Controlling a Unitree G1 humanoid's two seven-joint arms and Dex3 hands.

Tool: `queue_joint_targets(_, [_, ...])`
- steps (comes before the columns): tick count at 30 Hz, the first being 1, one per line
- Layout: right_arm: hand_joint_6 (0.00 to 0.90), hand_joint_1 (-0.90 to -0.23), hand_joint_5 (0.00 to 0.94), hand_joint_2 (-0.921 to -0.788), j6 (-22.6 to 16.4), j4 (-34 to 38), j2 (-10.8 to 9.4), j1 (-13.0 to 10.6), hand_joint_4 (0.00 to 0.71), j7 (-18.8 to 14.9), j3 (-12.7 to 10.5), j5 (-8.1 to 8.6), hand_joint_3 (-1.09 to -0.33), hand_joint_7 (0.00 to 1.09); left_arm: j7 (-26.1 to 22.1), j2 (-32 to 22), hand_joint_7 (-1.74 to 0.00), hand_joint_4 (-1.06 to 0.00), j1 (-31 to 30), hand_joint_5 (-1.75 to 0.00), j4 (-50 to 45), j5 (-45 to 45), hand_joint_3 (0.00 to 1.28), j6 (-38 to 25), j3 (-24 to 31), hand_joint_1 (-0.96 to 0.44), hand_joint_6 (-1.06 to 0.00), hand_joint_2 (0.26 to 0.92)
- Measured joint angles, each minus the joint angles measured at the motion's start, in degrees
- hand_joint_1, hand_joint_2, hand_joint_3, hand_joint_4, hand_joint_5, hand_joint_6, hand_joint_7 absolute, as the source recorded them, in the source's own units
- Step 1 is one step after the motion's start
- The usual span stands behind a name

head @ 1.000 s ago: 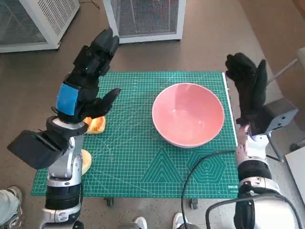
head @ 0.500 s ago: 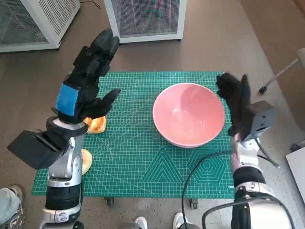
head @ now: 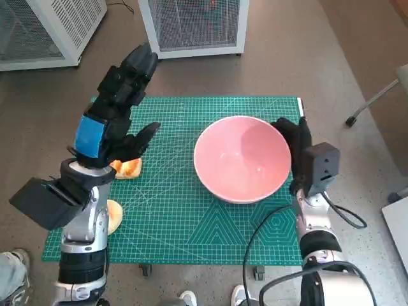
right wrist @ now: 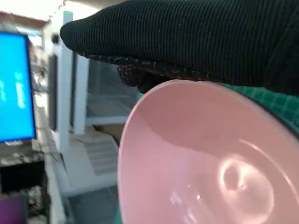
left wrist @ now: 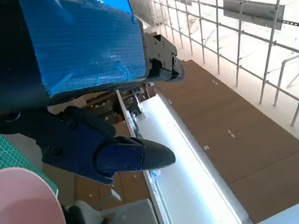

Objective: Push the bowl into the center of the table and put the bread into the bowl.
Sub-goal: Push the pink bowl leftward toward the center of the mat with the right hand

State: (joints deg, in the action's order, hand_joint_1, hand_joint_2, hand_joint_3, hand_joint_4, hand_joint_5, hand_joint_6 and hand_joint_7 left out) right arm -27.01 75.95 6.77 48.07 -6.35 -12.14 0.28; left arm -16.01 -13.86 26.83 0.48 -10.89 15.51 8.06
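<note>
A pink bowl [head: 241,157] stands empty on the green mat, right of its middle; it also fills the right wrist view [right wrist: 205,163]. My gloved right hand [head: 292,148] presses flat against the bowl's right rim, fingers extended. A piece of bread [head: 127,167] lies at the mat's left side, partly hidden under my left hand [head: 113,109]. That hand hangs raised above it, fingers spread and holding nothing. A second piece of bread [head: 114,215] shows near the mat's left edge, behind my left forearm.
The green cutting mat [head: 178,210] covers the small table. White mesh cabinets [head: 194,24] stand on the floor beyond the far edge. A black cable [head: 268,223] crosses the mat's near right corner. A person's shoe [head: 11,268] shows at the lower left.
My right hand came in from beyond the table's right edge to the bowl's rim, and the bowl has slid a little to the left. The left hand has hardly moved.
</note>
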Motion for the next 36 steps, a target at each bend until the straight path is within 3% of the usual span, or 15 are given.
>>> queue_joint_targets(9, [0.367,-0.589,0.003,-0.921,0.8,0.0,-2.1,0.1,0.236,-0.9,-1.6,0.65,-0.697,0.01,0.2,-0.7,-0.26,-0.24,-0.9,0.0,-0.8,0.0,0.36,-0.2,0.6,-0.62,-0.19,0.921])
queue_joint_targets(18, [0.379,-0.596,0.005,-0.921,0.7,0.0,-3.9,0.7,0.243,-1.0,-1.5,0.51,-0.688,0.01,0.2,-1.3,-0.26,-0.24,-1.8,0.0,-1.1,-0.1,0.36,-0.5,1.0,-0.61,-0.19,0.921])
queue_joint_targets(36, [0.394,-0.569,0.006,-0.921,1.9,0.0,-8.0,4.6,0.255,-1.0,-1.8,0.64,-0.696,0.02,0.2,-1.4,-0.28,-0.22,-3.3,0.0,-3.3,-0.2,0.36,-1.9,1.4,-0.63,-0.17,0.921])
